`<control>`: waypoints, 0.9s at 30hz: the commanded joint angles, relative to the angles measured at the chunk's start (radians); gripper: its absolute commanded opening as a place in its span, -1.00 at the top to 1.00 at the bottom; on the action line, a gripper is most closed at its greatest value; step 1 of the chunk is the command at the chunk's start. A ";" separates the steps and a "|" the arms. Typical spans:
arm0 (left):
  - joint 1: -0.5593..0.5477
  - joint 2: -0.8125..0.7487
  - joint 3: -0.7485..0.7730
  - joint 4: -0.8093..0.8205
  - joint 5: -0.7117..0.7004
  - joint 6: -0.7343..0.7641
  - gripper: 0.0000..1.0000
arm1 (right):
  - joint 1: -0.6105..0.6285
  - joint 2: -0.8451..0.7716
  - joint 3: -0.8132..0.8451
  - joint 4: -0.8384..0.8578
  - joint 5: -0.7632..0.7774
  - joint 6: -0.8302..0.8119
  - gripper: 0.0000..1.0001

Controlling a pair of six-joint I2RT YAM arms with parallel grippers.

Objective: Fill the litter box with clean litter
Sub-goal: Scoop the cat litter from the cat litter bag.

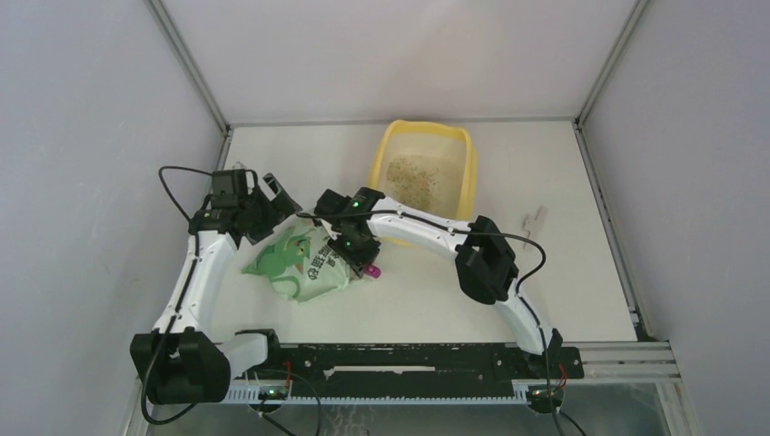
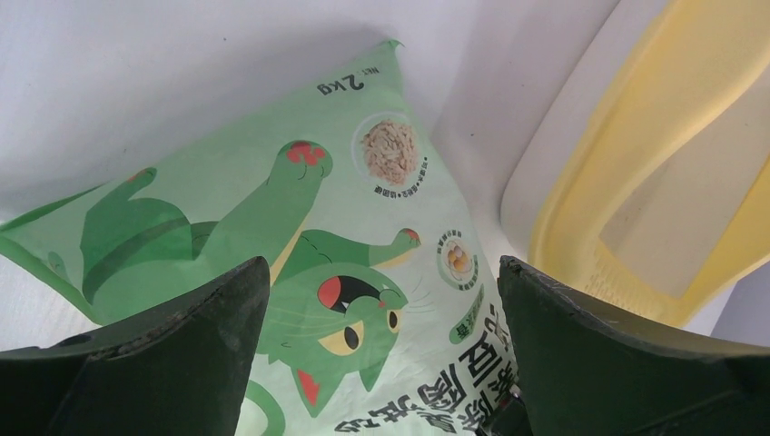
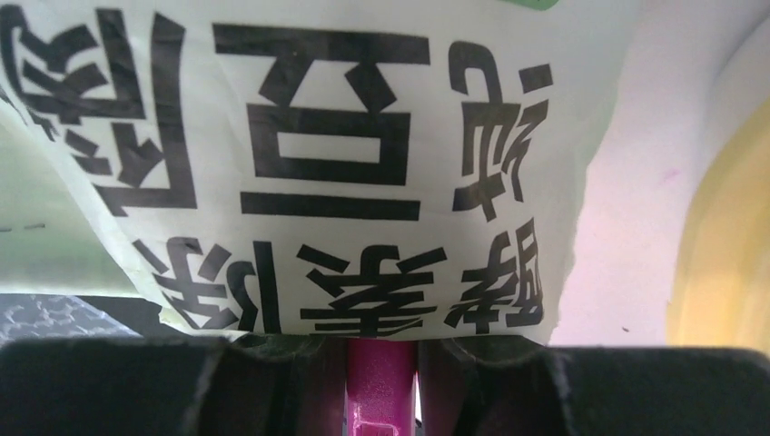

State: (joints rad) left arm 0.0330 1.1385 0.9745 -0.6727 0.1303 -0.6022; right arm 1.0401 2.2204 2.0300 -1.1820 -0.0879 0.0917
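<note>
Left gripper (image 1: 277, 198) mid-left of top view, jaws wide apart, poised over the upper-left corner of the light green litter bag (image 1: 300, 263). Bag lies flat on the table (image 1: 545, 300), left of centre; green cat print and "2 kg" readable in left wrist view. Right gripper (image 1: 363, 257) at bag's right edge, centre frame, clamped on the magenta scoop handle (image 1: 373, 271). In right wrist view the handle runs between the fingers and vanishes under the bag's printed edge. Litter box (image 1: 468, 173) sits up-right of right gripper, upper centre, near the bag but apart, well right of left gripper. Clean litter (image 1: 413, 177) is a thin speckled patch on its floor, bare plastic around it.
</note>
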 commanded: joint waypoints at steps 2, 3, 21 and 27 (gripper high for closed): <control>0.002 -0.019 -0.025 0.020 -0.022 0.022 -1.00 | -0.001 -0.054 -0.104 0.232 0.001 0.062 1.00; 0.002 -0.019 -0.025 0.016 -0.026 0.025 -1.00 | 0.002 -0.081 -0.133 0.274 0.009 0.063 1.00; 0.002 -0.031 -0.010 -0.009 -0.028 0.030 -1.00 | 0.050 -0.350 -0.554 0.846 0.101 0.086 1.00; 0.002 -0.045 -0.004 -0.015 -0.029 0.030 -1.00 | 0.060 -0.549 -0.765 0.925 0.141 0.077 1.00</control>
State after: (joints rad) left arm 0.0330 1.1313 0.9619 -0.6945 0.1074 -0.5934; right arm 1.0866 1.8359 1.3361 -0.3958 0.0189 0.1654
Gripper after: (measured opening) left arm 0.996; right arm 0.348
